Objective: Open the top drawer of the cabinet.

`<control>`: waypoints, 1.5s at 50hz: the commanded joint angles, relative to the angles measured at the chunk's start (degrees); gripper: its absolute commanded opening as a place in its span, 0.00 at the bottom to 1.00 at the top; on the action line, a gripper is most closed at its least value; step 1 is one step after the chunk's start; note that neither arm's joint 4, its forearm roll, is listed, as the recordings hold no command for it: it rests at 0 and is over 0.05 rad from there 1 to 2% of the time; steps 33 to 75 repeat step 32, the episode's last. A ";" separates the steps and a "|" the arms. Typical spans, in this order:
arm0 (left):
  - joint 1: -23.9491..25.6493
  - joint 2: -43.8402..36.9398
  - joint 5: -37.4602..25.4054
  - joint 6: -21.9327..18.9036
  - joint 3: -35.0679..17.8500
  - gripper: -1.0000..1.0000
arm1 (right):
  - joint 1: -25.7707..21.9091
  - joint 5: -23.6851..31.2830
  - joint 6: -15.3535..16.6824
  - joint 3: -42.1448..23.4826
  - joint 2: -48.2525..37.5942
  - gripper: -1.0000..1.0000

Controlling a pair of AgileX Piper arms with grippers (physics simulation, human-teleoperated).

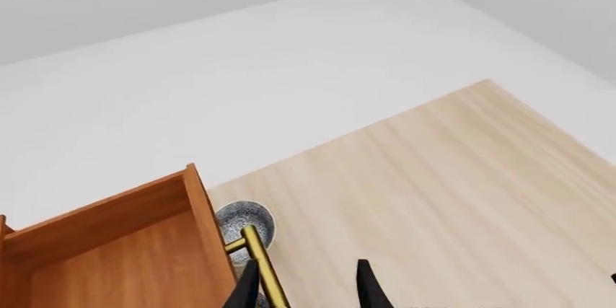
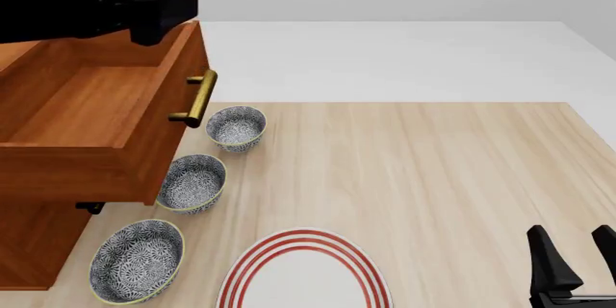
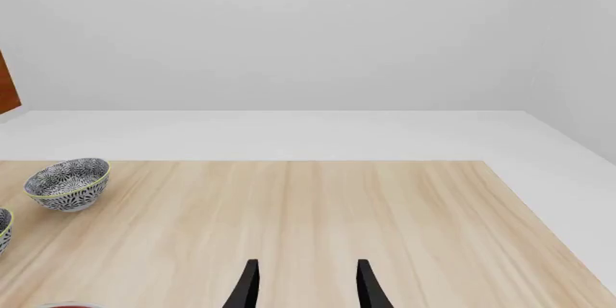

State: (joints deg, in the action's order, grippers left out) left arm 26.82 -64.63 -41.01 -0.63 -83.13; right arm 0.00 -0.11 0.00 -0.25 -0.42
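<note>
We see the left arm high at the front view's upper left, its dark body over the cabinet [image 2: 34,239], so the left gripper [image 1: 306,286] shows only in its own wrist view. There its two dark fingers stand apart, w/ the brass handle [image 1: 260,265] running just beside one finger; whether they touch we can't tell. The gap between the fingers holds nothing.

The right gripper [image 2: 578,261] sits low at the front view's bottom right, near the table [image 2: 433,178] edge, fingers pointing forward & spread apart, nothing between them.

The top drawer [image 2: 97,117] is pulled well out from the cabinet at the table's left side, its inside bare wood, its handle facing right.

Just right of the cabinet we see 3 patterned bowls in a line: the far bowl [image 2: 236,128] beside the handle, the middle bowl [image 2: 192,182] partly under the drawer front, the near bowl [image 2: 138,260] closest to us. A red-ringed plate [image 2: 304,272] lies at the near edge, centre. Nothing stands between the right gripper & the plate. No writing can be read anywhere.
</note>
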 commanded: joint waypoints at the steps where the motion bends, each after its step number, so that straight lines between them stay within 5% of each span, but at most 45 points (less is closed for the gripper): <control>1: 1.97 1.19 0.15 0.08 0.32 1.00 | 0.00 0.00 0.00 0.00 0.00 1.00; 75: 2.93 0.89 1.16 -0.12 1.01 1.00 | 0.01 0.00 -0.01 0.00 0.00 1.00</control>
